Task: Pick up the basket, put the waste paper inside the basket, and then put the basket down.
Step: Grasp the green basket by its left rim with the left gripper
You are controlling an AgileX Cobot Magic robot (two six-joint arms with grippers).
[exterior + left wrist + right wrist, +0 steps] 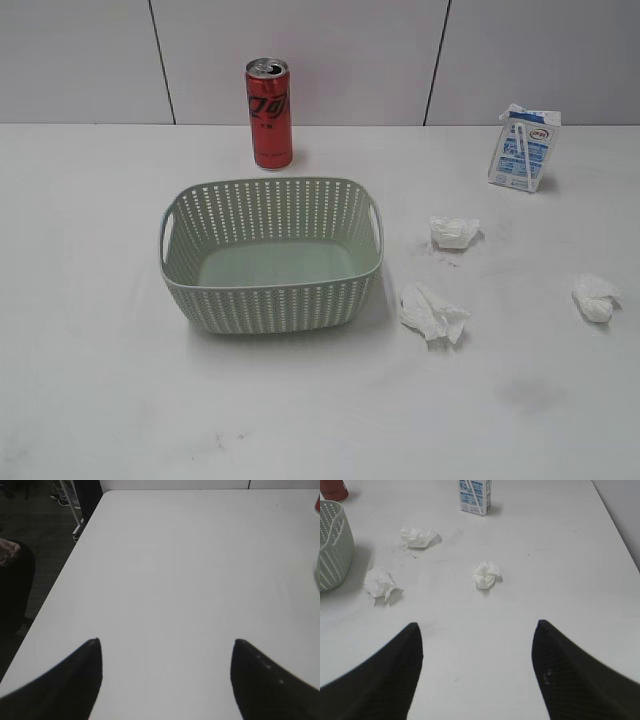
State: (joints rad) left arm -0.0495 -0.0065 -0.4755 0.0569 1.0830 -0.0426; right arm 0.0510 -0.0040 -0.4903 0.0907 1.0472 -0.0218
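A pale green basket (270, 255) sits empty on the white tabletop (100, 400), left of centre, with three wads of waste paper lying loose to its right. The nearest wad (433, 313) rests just beside the basket's right near corner, a second (453, 232) lies farther back, and a third (596, 297) sits well apart toward the right edge. A red drink can (269, 113) stands behind the basket near the far wall, and a blue-and-white carton (524, 148) stands at far right.

Neither arm appears in the exterior view. The left hand (165, 680) hangs over bare tabletop with its fingers spread wide and nothing between them; only a sliver of the basket shows at the right edge of its wrist view. The right hand (477, 672) is likewise spread and holding nothing, looking out over all three wads, with the basket's rim (335, 545) at far left of its view.

By this evidence the task has barely begun: the basket is not lifted, no paper is inside it, and every step appears still to be done. The left hand looks the better placed for the basket, the right for the paper.
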